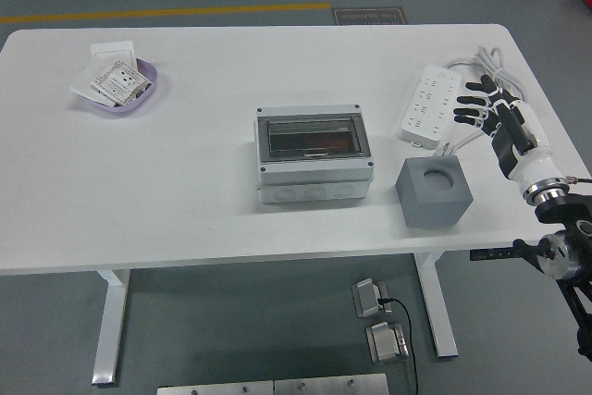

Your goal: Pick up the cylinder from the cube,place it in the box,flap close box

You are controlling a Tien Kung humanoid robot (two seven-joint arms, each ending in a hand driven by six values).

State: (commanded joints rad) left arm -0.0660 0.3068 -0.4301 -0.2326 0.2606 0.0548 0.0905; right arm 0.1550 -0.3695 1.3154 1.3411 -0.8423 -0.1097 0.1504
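Our right hand point(483, 106) hangs over the table's right side with its 5 fingers point(470, 102) spread apart and holding nothing. It sits just right of the white power strip point(428, 104), whose cable point(487, 60) loops off toward 12 o'clock. The left arm does not appear at all, so the right hand is the only candidate for the pickup.

From the hand, the grey cube point(434, 191) lies toward 7 o'clock, near but clearly apart from the fingertips, standing close to the table's near edge. Its top face carries a round pale patch, which we take to be the top of the cylinder point(436, 173) seated in a socket. If so, its long axis runs straight up and down, and the hand must come over it from above. Only that end face shows. Its height, and how far it rises above the cube, cannot be judged from this high angle; it could even be an empty hole.

Farther out, toward 9 o'clock from the cube, the box point(313, 154) rests mid-table with its tinted flap down, so it looks closed. A purple dish point(148, 93) of packets sits far off at 10 o'clock.
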